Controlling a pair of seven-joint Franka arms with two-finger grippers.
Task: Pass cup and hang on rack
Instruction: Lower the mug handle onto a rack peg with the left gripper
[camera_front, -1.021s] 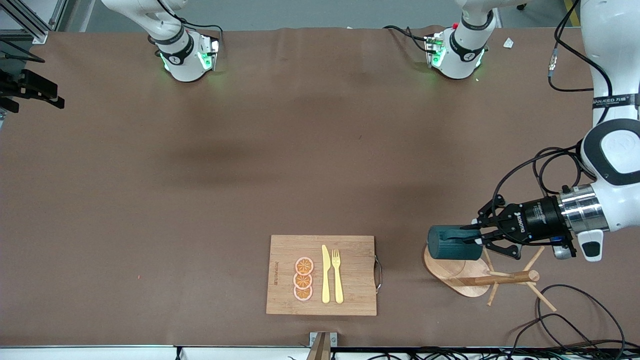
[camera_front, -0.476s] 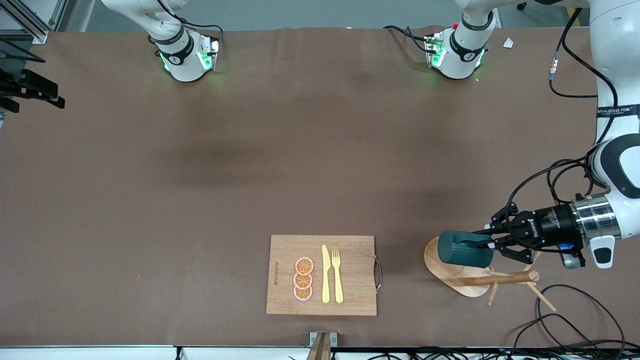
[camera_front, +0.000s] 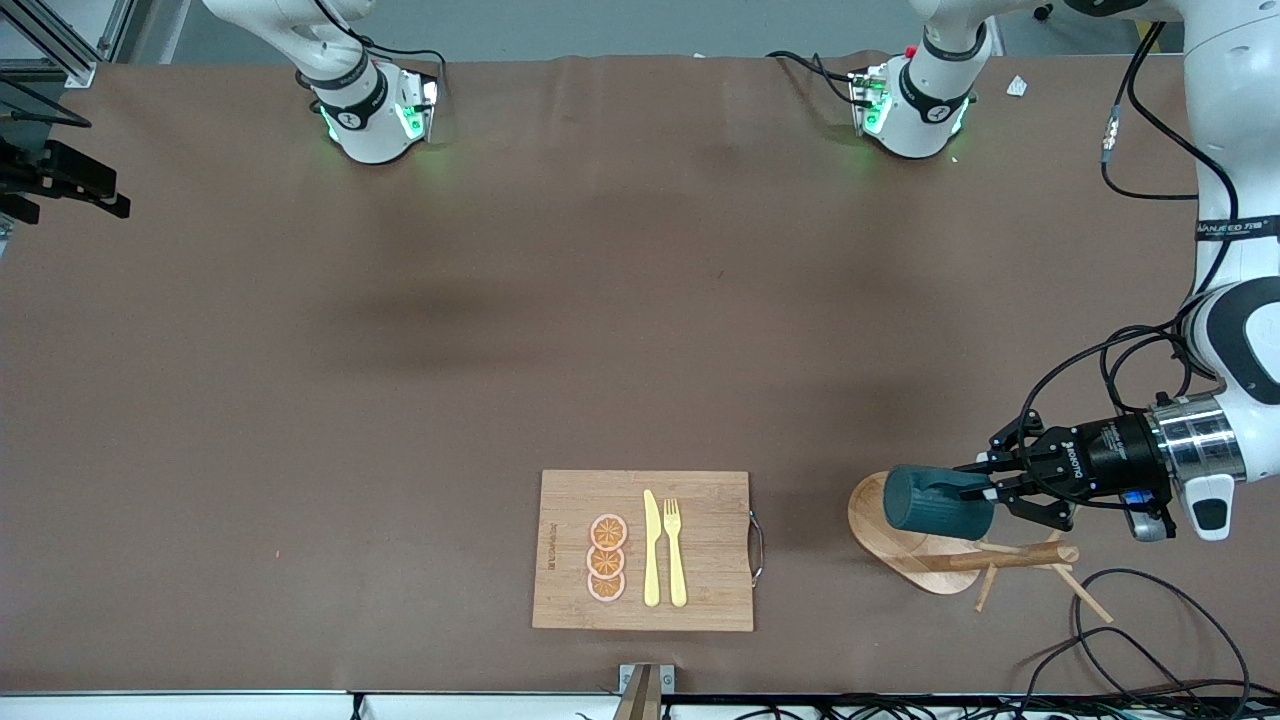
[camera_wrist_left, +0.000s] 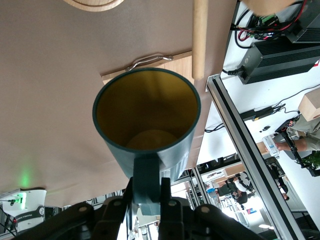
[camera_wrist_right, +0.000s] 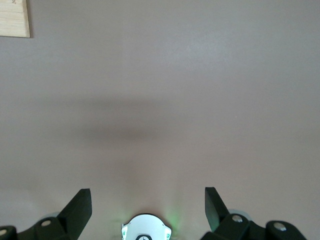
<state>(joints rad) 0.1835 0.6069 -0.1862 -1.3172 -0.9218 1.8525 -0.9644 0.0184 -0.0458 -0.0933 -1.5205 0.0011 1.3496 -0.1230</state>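
The dark teal cup (camera_front: 935, 500) hangs on its side over the rack's oval base (camera_front: 893, 545), its mouth turned toward the wrist. My left gripper (camera_front: 988, 490) is shut on its small handle. In the left wrist view the cup (camera_wrist_left: 145, 125) shows its mustard inside, and the handle is pinched in my left gripper (camera_wrist_left: 148, 192). The rack's round post (camera_wrist_left: 200, 40) passes close beside the cup's rim. Thin pegs (camera_front: 1085, 598) stick out near the post (camera_front: 1010, 558). My right gripper (camera_wrist_right: 147, 200) stands open over bare table near its own base and waits.
A bamboo cutting board (camera_front: 700, 540) with orange slices (camera_front: 607, 558), a yellow knife and a fork (camera_front: 675, 550) lies near the front edge, toward the right arm's end from the rack. Black cables (camera_front: 1150, 640) loop on the table beside the rack.
My left gripper has carried the cup a little toward the left arm's end of the table, closer to the rack's post. The right arm has not moved.
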